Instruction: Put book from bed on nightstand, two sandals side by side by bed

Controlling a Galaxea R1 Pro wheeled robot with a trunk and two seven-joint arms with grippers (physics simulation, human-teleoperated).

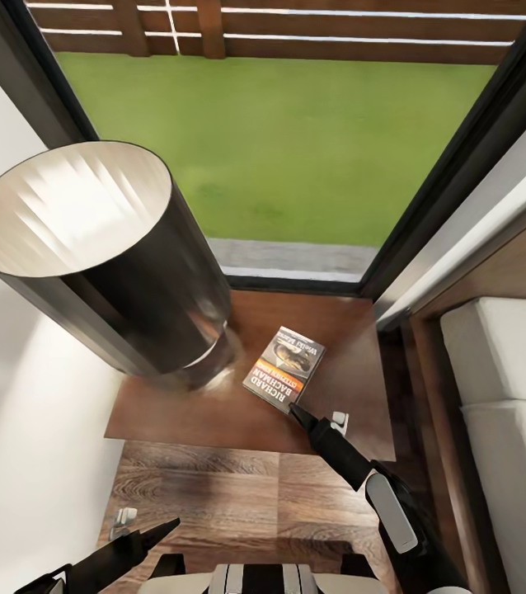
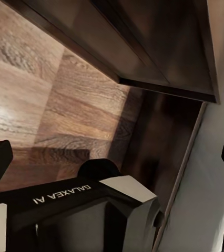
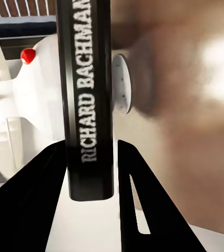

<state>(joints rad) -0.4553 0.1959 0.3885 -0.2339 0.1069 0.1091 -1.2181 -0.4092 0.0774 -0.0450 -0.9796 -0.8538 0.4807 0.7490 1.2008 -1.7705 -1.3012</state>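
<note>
On the nightstand (image 1: 213,412), a dark-brown top set between the white wall and the bed (image 1: 494,388), the book (image 1: 285,367) lies with its cover facing up, the orange band and the name "Richard Bachman" readable along its near edge. Just beside it, toward the wall, stands a lamp (image 1: 98,256) with a tall dark cylindrical shade, pale inside. The right claw (image 1: 296,411) reaches in from the near side, its dark tip meeting the book's near corner. From the right wrist view, the black spine of the book (image 3: 85,100) runs between the two dark fingers (image 3: 143,210), which sit close on either side of it; the claw is narrow and appears to hold the book by that edge. Behind the nightstand, a tall dark-framed window (image 1: 296,148) looks out on green grass and a brown fence. The left claw (image 1: 143,536) hangs low over the wood-plank floor (image 1: 238,495) in front of the nightstand; I cannot tell how far its fingers are parted. The left wrist view shows the floor planks and the underside edge of dark furniture.
</note>
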